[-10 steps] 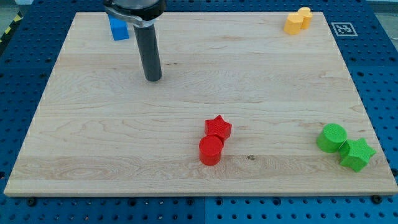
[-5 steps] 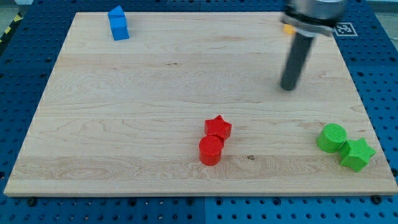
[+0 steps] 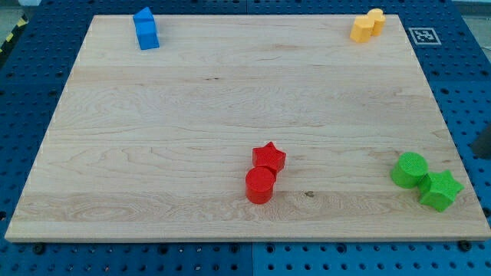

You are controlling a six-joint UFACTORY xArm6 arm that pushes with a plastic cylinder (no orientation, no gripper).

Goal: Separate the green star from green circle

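Observation:
The green circle (image 3: 409, 169) and the green star (image 3: 440, 190) sit touching each other near the board's bottom right corner, with the star to the lower right of the circle. Only a dark sliver of my rod shows at the view's right edge, off the board. My tip (image 3: 483, 154) is to the right of the green circle and slightly above the green star, apart from both.
A red star (image 3: 269, 158) and a red circle (image 3: 260, 185) touch at the bottom middle. Two blue blocks (image 3: 145, 29) sit at the top left. Two yellow blocks (image 3: 367, 25) sit at the top right. The wooden board (image 3: 230, 100) lies on a blue pegboard.
My rod has swept from the top left across the board to the view's right edge and is now off the board. No block has moved.

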